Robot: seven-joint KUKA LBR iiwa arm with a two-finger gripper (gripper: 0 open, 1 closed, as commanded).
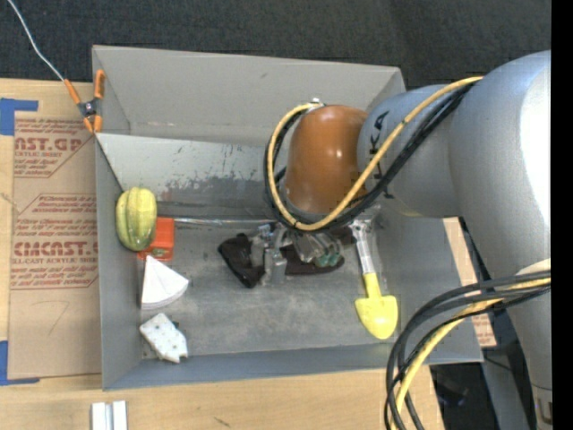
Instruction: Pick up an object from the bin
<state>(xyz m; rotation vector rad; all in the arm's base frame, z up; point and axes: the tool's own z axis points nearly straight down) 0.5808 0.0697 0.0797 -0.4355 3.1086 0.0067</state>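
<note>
My gripper (273, 251) is low in the middle of the bin, under the arm's orange cover. It is right at a dark brown, lumpy thing (240, 258) lying on the bin floor, touching or nearly touching its right end. More dark material (309, 265) shows just right of the gripper, partly hidden by the arm. A yellow toy scoop with a pale handle (376, 313) lies to the right, its handle running up under the wrist.
Along the left wall lie a green-yellow striped squash (136, 217), an orange block (162, 237), a white wedge (162, 285) and a white speckled piece (164, 337). The arm covers the bin's right back part.
</note>
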